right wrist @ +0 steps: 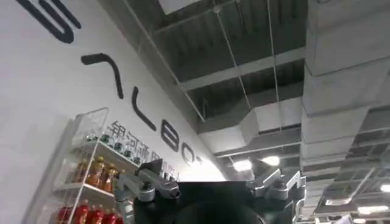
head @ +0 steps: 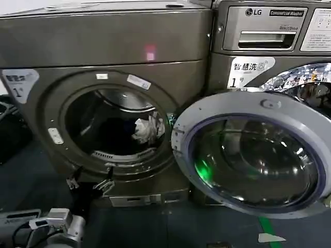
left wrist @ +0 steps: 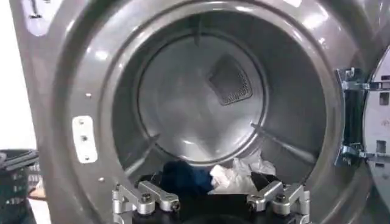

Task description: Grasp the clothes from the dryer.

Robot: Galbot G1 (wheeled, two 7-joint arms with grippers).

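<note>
The dryer (head: 103, 41) stands at the left with its round port open. Inside, on the drum floor (left wrist: 201, 115), lie the clothes: a whitish crumpled piece (head: 147, 129) (left wrist: 239, 178) and a dark navy piece (left wrist: 181, 176) beside it. My left gripper (head: 89, 183) (left wrist: 210, 204) hangs open just below the port's lower rim, in front of the clothes and apart from them, with nothing between its fingers. My right gripper (right wrist: 213, 185) points up at a ceiling, open and empty.
The dryer's round glass door (head: 248, 155) is swung open to the right, in front of the LG washer (head: 269, 31). Door hinges (left wrist: 352, 115) sit at the port's edge. A dark basket (left wrist: 15, 182) stands on the floor left of the dryer.
</note>
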